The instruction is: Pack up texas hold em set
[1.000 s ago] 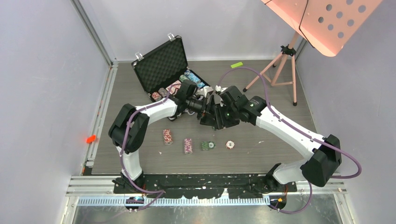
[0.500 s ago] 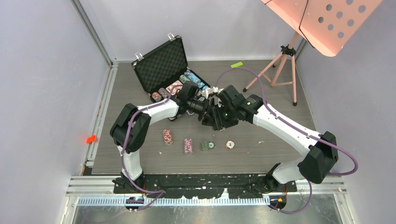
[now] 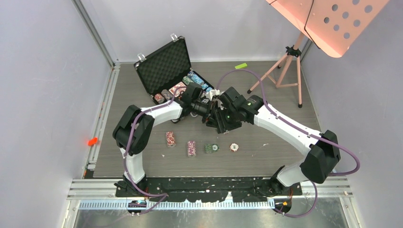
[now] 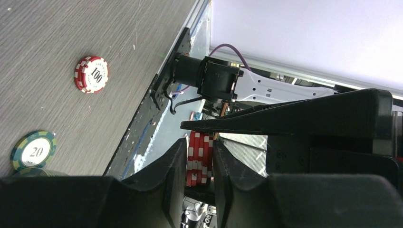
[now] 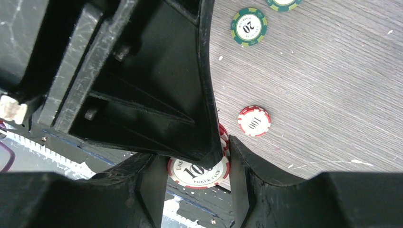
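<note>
The black case (image 3: 164,64) stands open at the back left, with chips and cards in its tray (image 3: 190,81). In front of it my two grippers meet above the table. The left gripper (image 3: 209,112) (image 4: 199,142) is shut on the flat faces of a red-and-white chip stack (image 4: 200,161). My right gripper (image 3: 215,118) (image 5: 192,159) is shut across the rim of that same stack (image 5: 198,172). On the table lie two chip stacks (image 3: 170,138) (image 3: 191,147), green chips (image 3: 212,148) and a short stack of red chips (image 3: 234,147). No dice show.
A pink tripod stand (image 3: 290,66) occupies the back right corner. A small green block (image 3: 241,66) lies near the back edge. A small red object (image 3: 92,141) sits off the table's left side. The arm bases line the near edge.
The left gripper's jaws have narrowed onto the red chip stack. Both wrists have barely moved. The chips on the table have not moved.
</note>
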`<action>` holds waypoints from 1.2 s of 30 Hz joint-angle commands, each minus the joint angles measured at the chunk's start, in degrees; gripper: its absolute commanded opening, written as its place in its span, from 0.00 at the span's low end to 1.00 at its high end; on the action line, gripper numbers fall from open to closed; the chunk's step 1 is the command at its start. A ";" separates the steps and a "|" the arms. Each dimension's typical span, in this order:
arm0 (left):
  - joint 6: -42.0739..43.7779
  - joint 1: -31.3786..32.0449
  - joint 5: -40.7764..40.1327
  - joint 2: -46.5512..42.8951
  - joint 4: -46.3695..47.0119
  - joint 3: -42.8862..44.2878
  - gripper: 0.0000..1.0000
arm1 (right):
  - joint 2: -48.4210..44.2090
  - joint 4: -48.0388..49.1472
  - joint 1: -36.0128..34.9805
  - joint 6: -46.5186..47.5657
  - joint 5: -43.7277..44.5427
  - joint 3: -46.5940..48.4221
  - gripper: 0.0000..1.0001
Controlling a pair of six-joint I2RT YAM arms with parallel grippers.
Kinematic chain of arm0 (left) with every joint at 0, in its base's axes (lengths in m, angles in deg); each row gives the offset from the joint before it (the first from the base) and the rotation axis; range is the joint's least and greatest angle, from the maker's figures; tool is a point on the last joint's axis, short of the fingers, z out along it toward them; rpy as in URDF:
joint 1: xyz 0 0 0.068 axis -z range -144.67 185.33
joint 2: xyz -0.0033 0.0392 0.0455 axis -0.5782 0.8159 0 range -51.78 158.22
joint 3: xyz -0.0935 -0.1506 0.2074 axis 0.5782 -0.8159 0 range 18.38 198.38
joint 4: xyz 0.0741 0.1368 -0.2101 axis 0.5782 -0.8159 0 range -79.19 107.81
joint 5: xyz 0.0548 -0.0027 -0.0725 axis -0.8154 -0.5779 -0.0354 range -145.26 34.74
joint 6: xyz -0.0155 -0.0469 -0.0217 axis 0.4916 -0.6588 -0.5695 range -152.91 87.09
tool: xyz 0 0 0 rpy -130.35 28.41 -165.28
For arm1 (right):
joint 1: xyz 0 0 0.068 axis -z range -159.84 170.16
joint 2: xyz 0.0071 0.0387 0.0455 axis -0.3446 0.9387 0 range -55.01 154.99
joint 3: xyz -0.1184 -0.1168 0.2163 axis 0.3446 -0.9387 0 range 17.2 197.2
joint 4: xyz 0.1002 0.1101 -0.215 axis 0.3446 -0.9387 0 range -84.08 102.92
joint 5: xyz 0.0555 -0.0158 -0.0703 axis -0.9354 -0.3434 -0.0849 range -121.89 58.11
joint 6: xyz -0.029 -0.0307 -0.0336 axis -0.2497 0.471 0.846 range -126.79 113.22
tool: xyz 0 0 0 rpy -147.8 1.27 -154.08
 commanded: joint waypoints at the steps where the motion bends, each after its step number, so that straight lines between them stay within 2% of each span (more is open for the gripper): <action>1: 1.05 2.09 4.39 -0.67 -1.33 0.91 0.25 | -0.20 4.71 0.75 0.63 4.90 3.46 0.01; 3: 0.84 2.19 4.62 -0.75 -0.87 0.80 0.17 | -0.10 4.89 0.80 0.47 5.10 3.37 0.01; 5: -0.02 2.20 4.75 -0.82 0.28 0.38 0.06 | 0.04 5.08 0.76 0.17 5.27 3.08 0.01; 6: -0.50 2.19 4.88 -0.82 0.74 0.08 0.00 | 0.03 5.20 0.76 0.07 5.30 3.07 0.05; 8: -1.08 2.20 4.90 -0.93 2.20 -0.33 0.00 | -0.26 5.37 0.80 -0.37 5.38 2.89 0.19; 9: -1.19 2.20 4.89 -0.96 2.51 -0.43 0.00 | -0.39 5.55 0.78 -0.47 5.40 2.61 0.29; 11: -1.90 2.21 4.74 -1.09 3.59 -0.90 0.00 | -0.92 6.01 0.78 -0.69 5.35 2.15 0.40; 14: -3.37 2.13 4.64 -1.11 5.63 -1.50 0.00 | -1.46 6.30 0.85 -0.90 5.69 1.70 0.48; 15: -3.42 2.12 4.39 -0.99 5.67 -1.47 0.00 | -1.52 6.28 0.84 -0.90 5.77 1.64 0.60; 16: -3.30 2.03 4.21 -0.94 5.76 -1.38 0.00 | -1.76 6.27 0.84 -1.02 5.81 1.44 0.68; 17: -3.29 2.01 3.97 -0.88 5.76 -1.27 0.00 | -1.93 6.27 0.84 -1.05 5.78 1.29 0.83; 19: -3.33 1.68 3.41 -0.85 5.93 -1.06 0.00 | -2.99 6.51 0.84 -1.13 5.45 0.67 0.96; 21: -3.27 1.49 2.78 -0.82 5.83 -0.75 0.00 | -4.15 6.65 0.89 -1.09 4.77 0.01 0.99; 26: -0.75 0.47 -0.02 -1.70 3.22 0.19 0.00 | -7.44 6.48 1.10 -1.67 5.10 -1.51 0.99; 28: 3.15 -0.63 -2.74 -2.74 -2.94 0.87 0.00 | -9.53 6.42 1.28 -1.95 5.68 -2.09 1.00; 33: 13.41 -5.01 -13.30 -6.15 -13.03 1.88 0.00 | -15.90 6.73 1.39 -3.86 13.76 -4.04 1.00; 36: 20.18 -7.77 -23.46 -8.62 -20.33 3.11 0.00 | -19.17 6.75 1.37 -5.16 18.44 -5.62 1.00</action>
